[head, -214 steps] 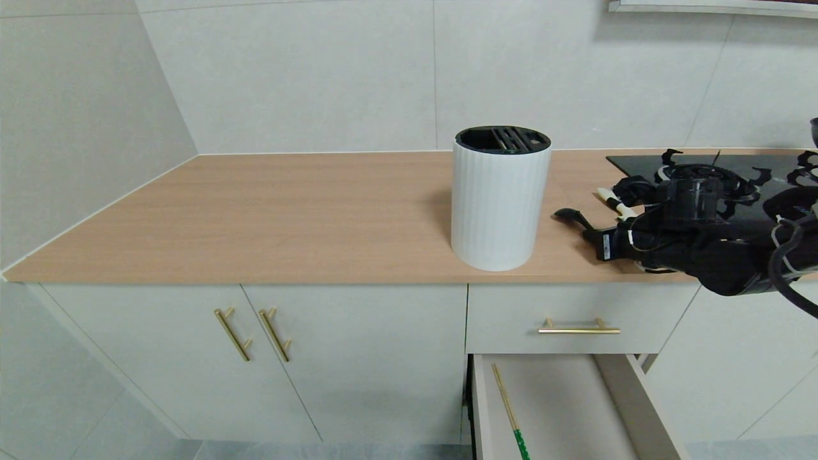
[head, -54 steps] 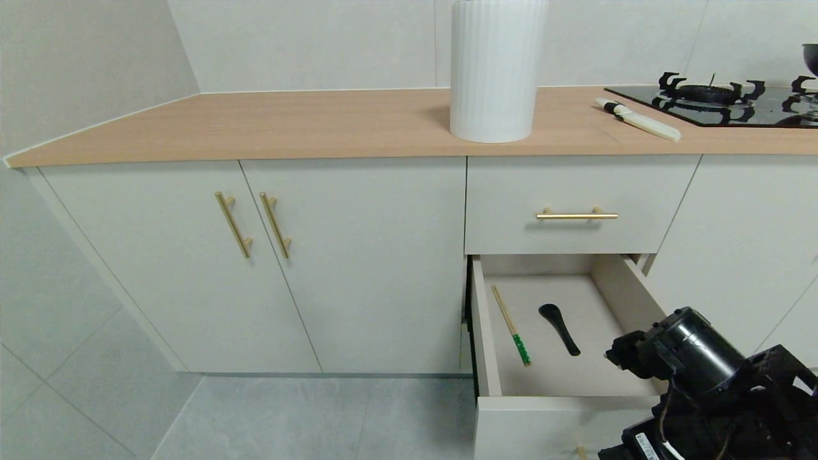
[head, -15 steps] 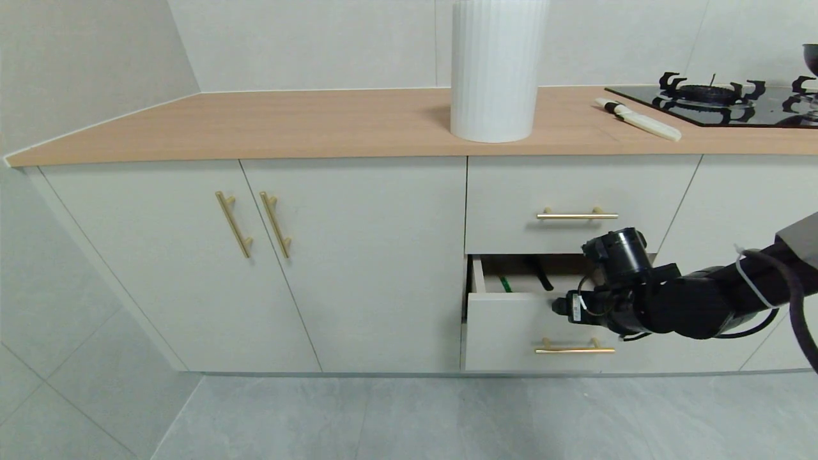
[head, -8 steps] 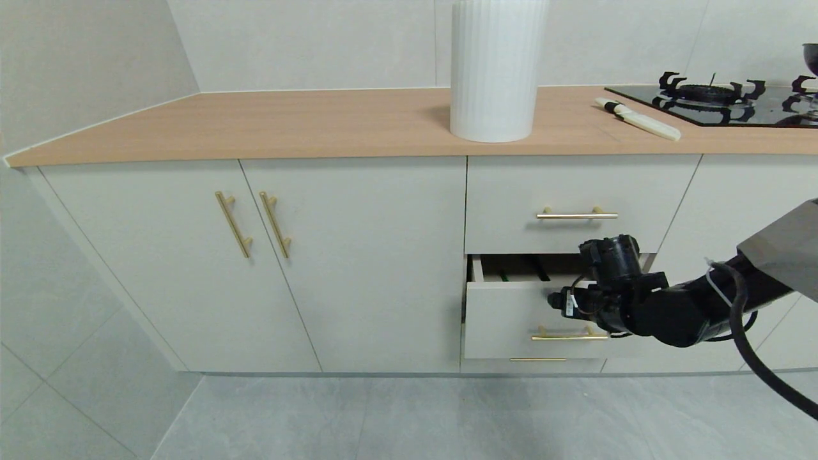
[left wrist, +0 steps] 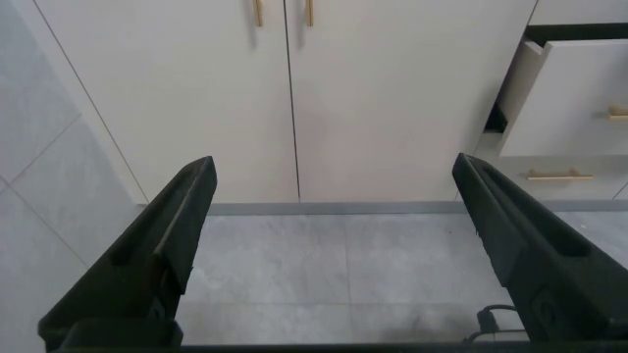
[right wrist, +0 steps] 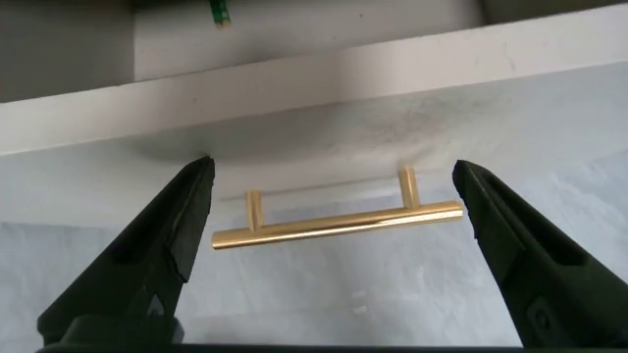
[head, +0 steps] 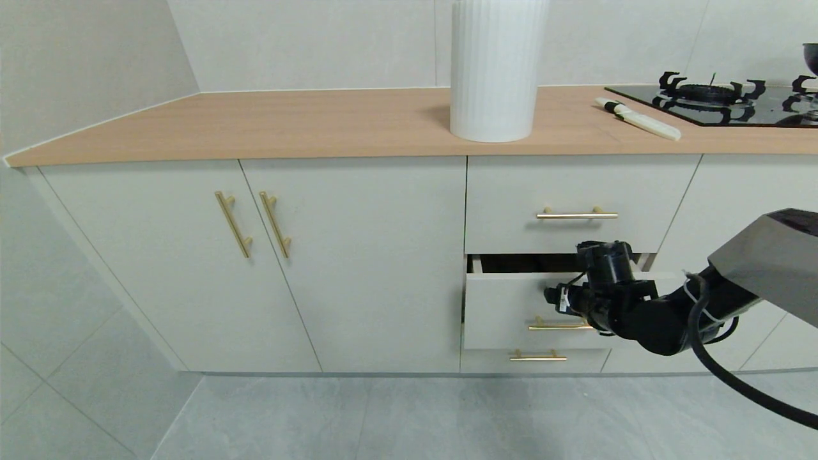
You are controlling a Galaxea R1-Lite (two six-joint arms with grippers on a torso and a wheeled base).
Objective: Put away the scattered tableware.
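The middle drawer [head: 505, 306] stands slightly ajar, with a dark gap along its top. My right gripper [head: 553, 298] is against the drawer front, just above its gold handle [head: 559, 326]. In the right wrist view the right gripper [right wrist: 332, 172] is open with nothing between its fingers, which straddle the gold handle [right wrist: 339, 224]. A green chopstick tip [right wrist: 218, 12] shows in the drawer gap. A white knife [head: 639, 119] with a black band lies on the wooden counter [head: 287, 124]. My left gripper [left wrist: 334, 167] hangs open over the floor.
A tall white ribbed utensil holder [head: 492, 70] stands on the counter, left of the knife. A black gas hob [head: 722, 102] is at the far right. Closed drawers sit above [head: 577, 215] and below [head: 538, 355]. Double cabinet doors [head: 255, 255] are to the left.
The drawer has slid further in under my right gripper, from half open to nearly closed. The black spoon and chopsticks seen lying in it earlier are now hidden, but for a green chopstick tip.
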